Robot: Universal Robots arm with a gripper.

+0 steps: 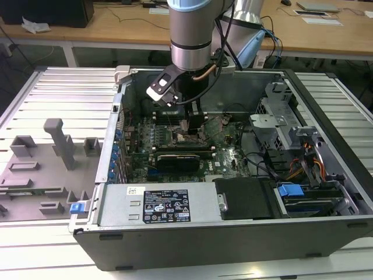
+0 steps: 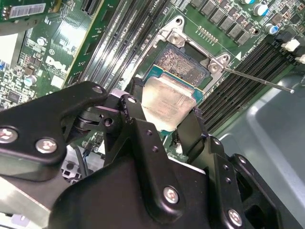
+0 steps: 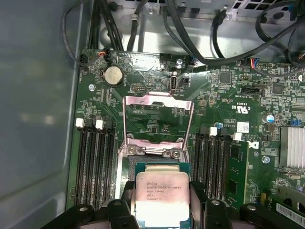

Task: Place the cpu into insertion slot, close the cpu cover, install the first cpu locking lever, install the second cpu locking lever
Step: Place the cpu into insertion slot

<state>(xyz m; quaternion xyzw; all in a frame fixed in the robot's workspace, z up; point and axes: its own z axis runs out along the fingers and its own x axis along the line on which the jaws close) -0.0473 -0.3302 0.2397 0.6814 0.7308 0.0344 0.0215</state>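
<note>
My jaws are pinched onto the small flat square cpu (image 2: 167, 98) with its pale silver metal top, one black finger (image 2: 188, 131) against each of two opposite edges and closed no further than the chip's width allows. In both wrist views I carry it just over the square black-rimmed insertion slot (image 2: 183, 64). Part of the shiny grey contact field lies bare beyond the chip's far edge, so I judge the cpu is not yet seated. Whether its near edge already touches the rim I cannot tell. Behind the slot, in the first wrist view, the thin silvery metal cpu cover (image 3: 128, 121), a square frame with a cut-out window, stands swung up on its hinge and wide open. From a corner of the slot's frame one thin steel locking lever (image 2: 257, 82) sticks out free and unlatched over the long black memory slots (image 3: 95, 162); I cannot make out the other lever. So the first step is under way, with the cover and both levers left to do. All of this sits on the green motherboard (image 3: 143, 71) inside the open dark grey computer case (image 1: 175, 233), which rests on the grey slatted table (image 1: 58, 87).
</note>
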